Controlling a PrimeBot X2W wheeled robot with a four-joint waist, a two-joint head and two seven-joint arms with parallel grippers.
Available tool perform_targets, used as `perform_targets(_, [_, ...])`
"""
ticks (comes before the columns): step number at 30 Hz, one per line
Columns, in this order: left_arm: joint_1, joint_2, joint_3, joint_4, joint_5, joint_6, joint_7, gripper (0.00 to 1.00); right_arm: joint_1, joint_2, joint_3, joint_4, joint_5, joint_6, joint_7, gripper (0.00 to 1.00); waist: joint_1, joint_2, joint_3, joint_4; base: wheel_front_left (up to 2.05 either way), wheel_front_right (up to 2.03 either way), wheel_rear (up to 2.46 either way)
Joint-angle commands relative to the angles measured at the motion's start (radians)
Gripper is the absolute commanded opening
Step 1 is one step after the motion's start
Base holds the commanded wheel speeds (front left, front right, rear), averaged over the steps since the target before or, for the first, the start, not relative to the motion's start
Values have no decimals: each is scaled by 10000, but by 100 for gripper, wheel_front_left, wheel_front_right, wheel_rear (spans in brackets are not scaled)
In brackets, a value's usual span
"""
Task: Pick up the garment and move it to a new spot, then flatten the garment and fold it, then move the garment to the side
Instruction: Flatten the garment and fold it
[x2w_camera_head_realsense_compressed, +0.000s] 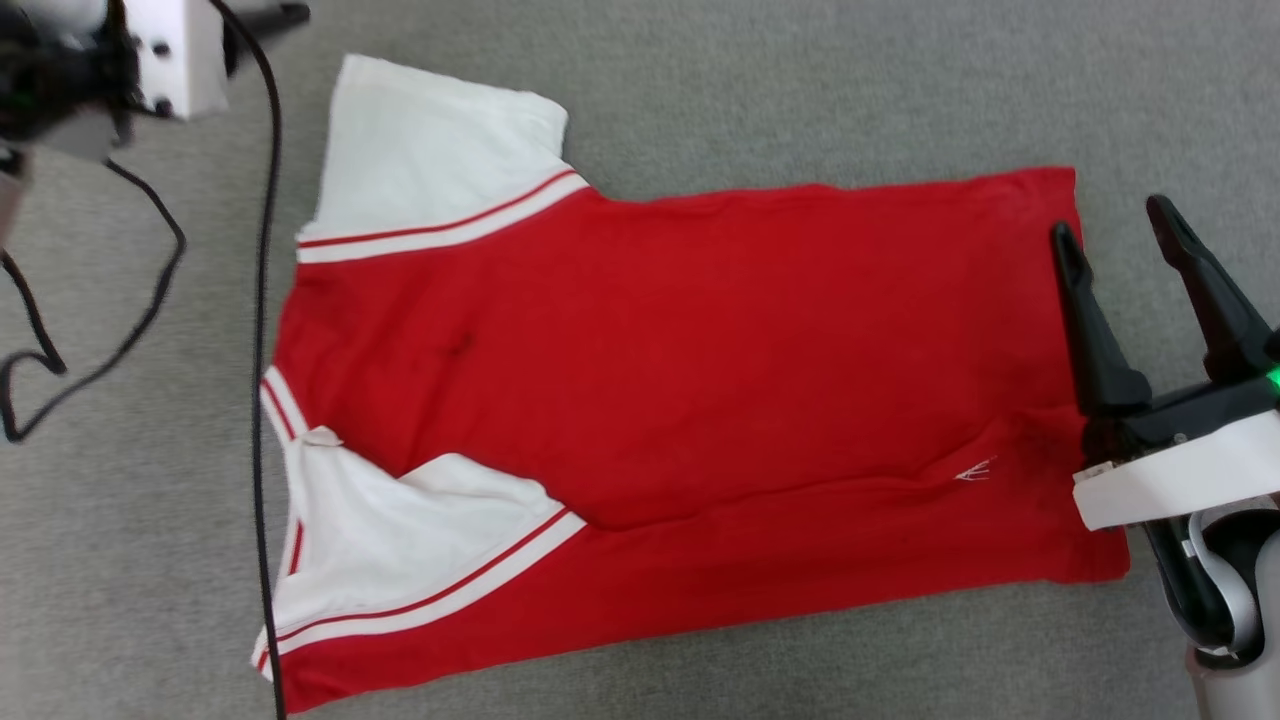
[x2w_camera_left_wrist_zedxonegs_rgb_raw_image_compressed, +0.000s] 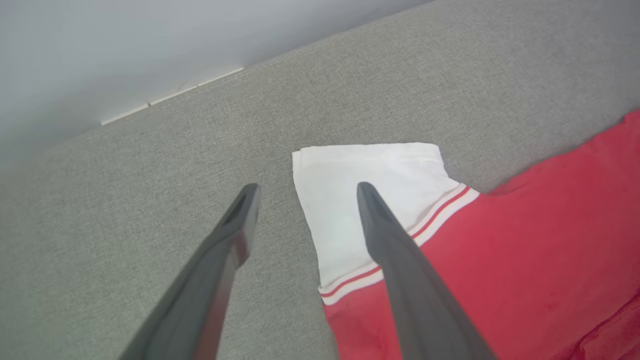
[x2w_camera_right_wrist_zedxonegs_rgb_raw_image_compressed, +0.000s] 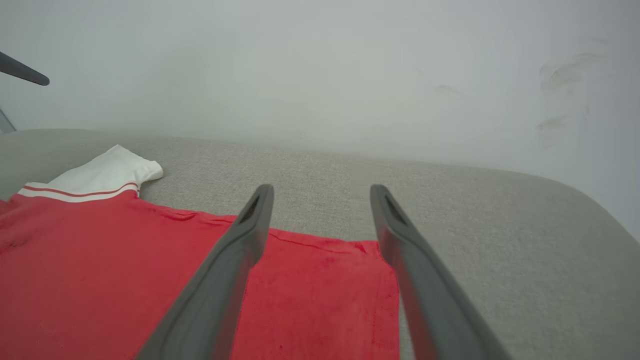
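The garment (x2w_camera_head_realsense_compressed: 680, 400), a red shirt with white sleeves and striped trim, lies spread on the grey surface with its plain side up, collar end to the left and hem to the right. Its lower long edge is folded in over the body, and the near sleeve lies on top. My right gripper (x2w_camera_head_realsense_compressed: 1112, 222) is open over the hem's far corner (x2w_camera_right_wrist_zedxonegs_rgb_raw_image_compressed: 350, 265), holding nothing. My left gripper (x2w_camera_left_wrist_zedxonegs_rgb_raw_image_compressed: 306, 189) hangs open above the outer edge of the far white sleeve (x2w_camera_left_wrist_zedxonegs_rgb_raw_image_compressed: 370, 200), its fingers apart and empty. In the head view, the left arm's white wrist block (x2w_camera_head_realsense_compressed: 175, 55) is at the top left corner.
A black cable (x2w_camera_head_realsense_compressed: 265, 300) runs down the surface just left of the collar end, with a loop (x2w_camera_head_realsense_compressed: 60, 330) further left. A pale wall (x2w_camera_right_wrist_zedxonegs_rgb_raw_image_compressed: 320, 75) rises behind the cushion's far edge. Bare grey fabric (x2w_camera_head_realsense_compressed: 800, 80) lies beyond the shirt.
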Motion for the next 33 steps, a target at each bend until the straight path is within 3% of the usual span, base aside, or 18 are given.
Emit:
perform_targets(1, [-437, -7, 36, 56, -37, 82, 272, 100, -219, 125, 78, -144, -31, -5, -39, 100, -2, 0, 751, -532, 0, 0, 0])
perform_targets(10, [-1338, -29, -647, 412, 522, 81, 1661, 100, -507, 297, 188, -397, 32, -6, -197, 100, -2, 0, 1888, -802, 0, 0, 0])
perform_targets(22, [-668, -140, -1217, 1427, 585, -192, 1830, 100, -740, 295, 373, -152, 150, -6, -443, 100, -2, 0, 2199, -905, 0, 0, 0])
perform_targets(23, [-601, -166, -1273, 1462, 574, -206, 1840, 12, -751, 305, 352, -142, 136, -6, -454, 100, -2, 0, 2188, -891, 0, 0, 0])
perform_targets(24, [-547, -199, -1284, 1486, 501, -251, 1813, 0, -780, 306, 344, -131, 131, -6, -439, 100, -2, 0, 2178, -875, 0, 0, 0])
perform_targets(33, [-786, -288, -1201, 1304, 597, -466, 594, 0, -1687, -634, -118, -207, 122, -6, 113, 100, -2, 0, 1633, -552, 0, 0, 0])
